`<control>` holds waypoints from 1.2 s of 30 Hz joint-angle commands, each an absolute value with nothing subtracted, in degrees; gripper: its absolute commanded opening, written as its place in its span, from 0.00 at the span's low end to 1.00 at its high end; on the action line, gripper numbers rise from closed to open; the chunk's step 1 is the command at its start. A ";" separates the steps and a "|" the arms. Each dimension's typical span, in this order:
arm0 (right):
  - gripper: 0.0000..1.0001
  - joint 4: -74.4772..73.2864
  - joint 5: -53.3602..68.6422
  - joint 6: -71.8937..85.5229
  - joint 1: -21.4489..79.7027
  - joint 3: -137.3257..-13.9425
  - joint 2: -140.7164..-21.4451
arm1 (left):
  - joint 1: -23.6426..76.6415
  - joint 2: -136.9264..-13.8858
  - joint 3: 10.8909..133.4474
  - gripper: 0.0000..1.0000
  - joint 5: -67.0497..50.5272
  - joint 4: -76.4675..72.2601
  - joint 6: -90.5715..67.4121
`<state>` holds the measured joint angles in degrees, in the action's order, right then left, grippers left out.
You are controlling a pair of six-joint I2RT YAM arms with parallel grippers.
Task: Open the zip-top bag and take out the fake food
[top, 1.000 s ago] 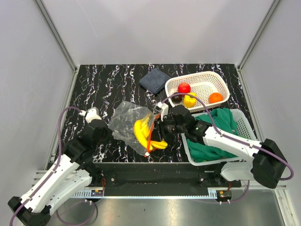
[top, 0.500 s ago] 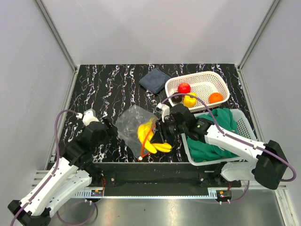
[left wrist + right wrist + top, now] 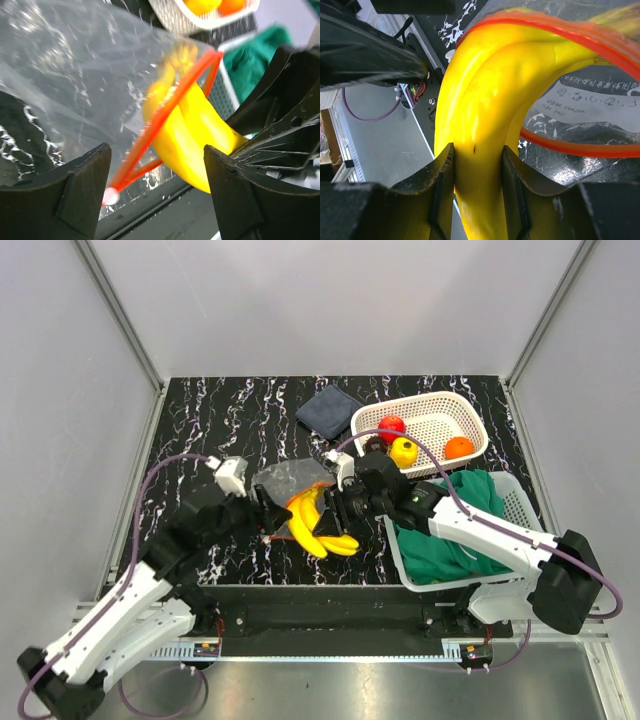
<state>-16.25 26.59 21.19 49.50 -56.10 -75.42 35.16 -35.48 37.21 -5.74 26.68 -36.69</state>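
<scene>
Extraction of yellow plastic bananas [image 3: 480, 85] from clear crinkly zip-top bag [image 3: 75, 65], right gripper [image 3: 477, 155] clamped on, left gripper [image 3: 156, 160] agape. Next: pull toward 3 o'clock.

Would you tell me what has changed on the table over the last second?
The left gripper swung right to the zip-top bag, open around its edge. The bag bunched up toward the right gripper, which keeps its grip on the bananas, now further out. The white basket and blue cloth stayed put.
</scene>
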 commanded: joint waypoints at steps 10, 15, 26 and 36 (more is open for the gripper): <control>0.00 -14.50 27.07 21.27 48.78 -60.38 -75.41 | 44.21 -49.57 45.88 0.57 9.31 32.69 -30.67; 0.00 -14.41 27.25 21.27 48.69 -60.12 -75.15 | 44.47 -47.82 46.32 0.54 10.28 33.22 -30.94; 0.00 -14.41 27.86 21.36 47.64 -59.85 -74.79 | 44.47 -45.78 44.47 0.52 12.74 36.12 -32.61; 0.00 -14.41 29.00 21.53 47.37 -60.29 -74.10 | 44.39 -57.47 48.33 0.56 14.76 33.40 -29.45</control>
<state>-16.97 26.94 21.26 47.86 -57.12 -76.25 44.56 -54.65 44.64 12.14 36.40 -31.59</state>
